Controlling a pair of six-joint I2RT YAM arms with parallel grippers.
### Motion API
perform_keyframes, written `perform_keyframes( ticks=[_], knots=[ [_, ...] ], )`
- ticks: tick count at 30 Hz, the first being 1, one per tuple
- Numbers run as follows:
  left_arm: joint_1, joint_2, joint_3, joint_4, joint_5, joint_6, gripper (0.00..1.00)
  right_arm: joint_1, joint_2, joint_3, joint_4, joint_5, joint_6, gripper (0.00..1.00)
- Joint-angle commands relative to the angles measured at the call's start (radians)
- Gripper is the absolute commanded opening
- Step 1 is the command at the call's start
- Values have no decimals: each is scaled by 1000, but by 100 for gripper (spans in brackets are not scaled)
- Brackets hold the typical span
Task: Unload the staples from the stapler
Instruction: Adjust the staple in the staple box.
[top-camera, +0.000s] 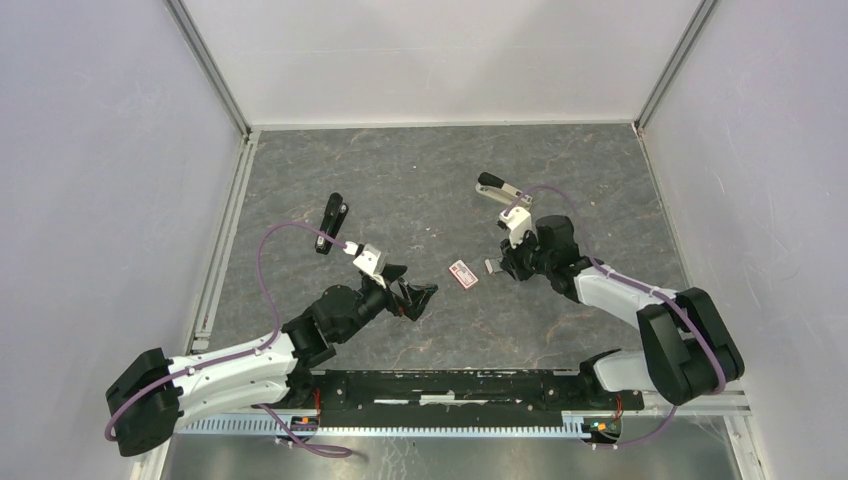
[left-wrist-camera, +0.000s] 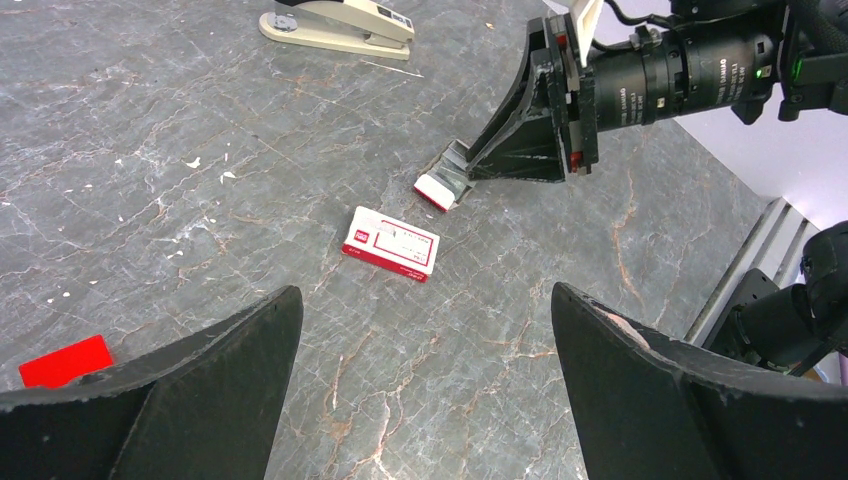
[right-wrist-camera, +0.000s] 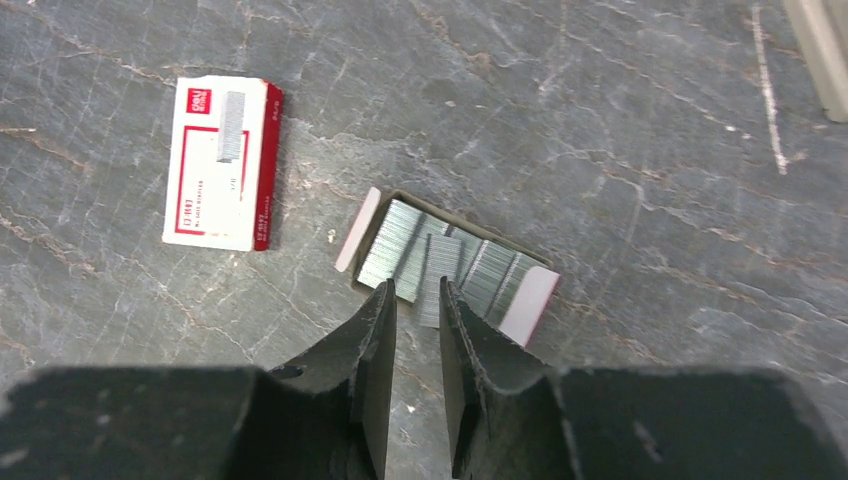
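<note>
The stapler (top-camera: 499, 189), with a black top and a pale metal base, lies at the back right of the table, and also at the top of the left wrist view (left-wrist-camera: 340, 24). My right gripper (right-wrist-camera: 417, 290) is low over a small open tray (right-wrist-camera: 527, 300) full of staple strips. Its jaws are nearly together on one silver staple strip (right-wrist-camera: 434, 268) that sticks out over the tray's near edge. This gripper also shows in the top view (top-camera: 497, 266). My left gripper (left-wrist-camera: 425, 295) is wide open and empty, above bare table left of the staple box (left-wrist-camera: 391, 244).
The red-and-white staple box (top-camera: 462, 274) lies between the two grippers, and also in the right wrist view (right-wrist-camera: 222, 163). A second, black stapler (top-camera: 332, 222) lies at the left. A red card (left-wrist-camera: 66, 361) lies near my left finger. White walls and metal rails bound the table.
</note>
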Motion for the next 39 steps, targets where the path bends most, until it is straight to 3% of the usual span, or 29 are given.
perform_keyframes(
  ticks=[1, 11, 39],
  knots=[
    [6, -9, 9, 39, -11, -42, 100, -34, -66, 40, -21, -8, -74, 25],
    [6, -8, 11, 39, -5, -42, 100, -57, -37, 51, -106, -43, -158, 18],
    [7, -39, -11, 32, -18, -49, 100, -56, 25, 79, -132, -55, -177, 24]
  ],
)
